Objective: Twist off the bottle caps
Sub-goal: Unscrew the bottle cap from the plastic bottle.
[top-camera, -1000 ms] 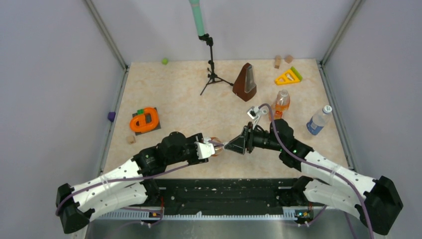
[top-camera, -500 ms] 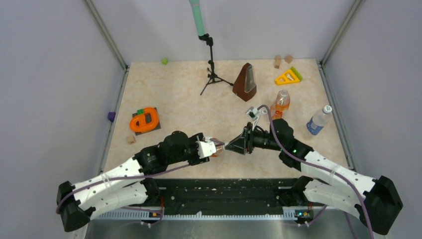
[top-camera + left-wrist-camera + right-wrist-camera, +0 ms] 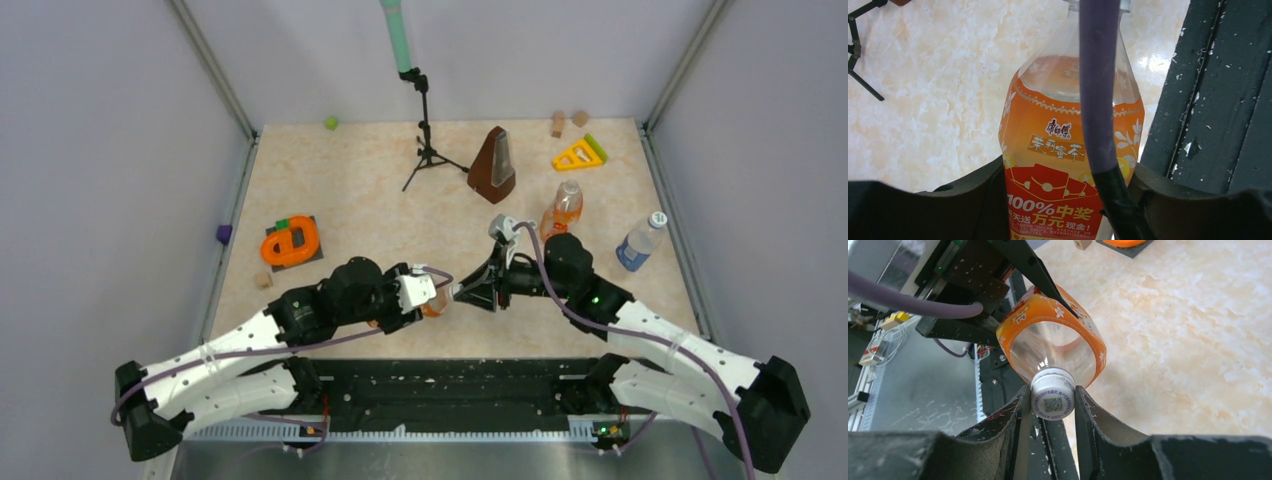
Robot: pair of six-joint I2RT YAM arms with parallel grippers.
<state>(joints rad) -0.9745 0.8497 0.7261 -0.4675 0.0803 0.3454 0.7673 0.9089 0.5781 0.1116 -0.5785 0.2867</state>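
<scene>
- Cap (image 3: 1052, 392): small, round and white, ribbed on its side, with a QR code printed on its top. It is screwed on the neck of the bottle (image 3: 1053, 335), which is held roughly level in the air over the middle of the table's (image 3: 350, 200) near edge.
- Bottle label: an orange band with white flower motifs. A red panel reads "100%" followed by Chinese characters, and more Chinese writing stands above it. The shoulder beyond the label is clear plastic.
- Right gripper (image 3: 1052, 410): two dark fingers (image 3: 1015, 425) press on opposite sides of the cap and clamp it.
- Left gripper (image 3: 1068, 190): jaws part closed around the bottle's body, holding it at the label. In the left wrist view a purple cable (image 3: 1098, 100) crosses in front of the bottle.
- Change from a second earlier: the right fingers have drawn in on the cap. The right wrist has rolled, so its camera mount sits further left. The left wrist has turned too, and more orange shows beneath it.
- Slim bottle (image 3: 566, 205): orange, upright, just behind the right arm in the table's right half.
- Clear bottle (image 3: 638, 244): blue label, capped, near the right edge.
- Metronome (image 3: 493, 160): brown, towards the far edge.
</scene>
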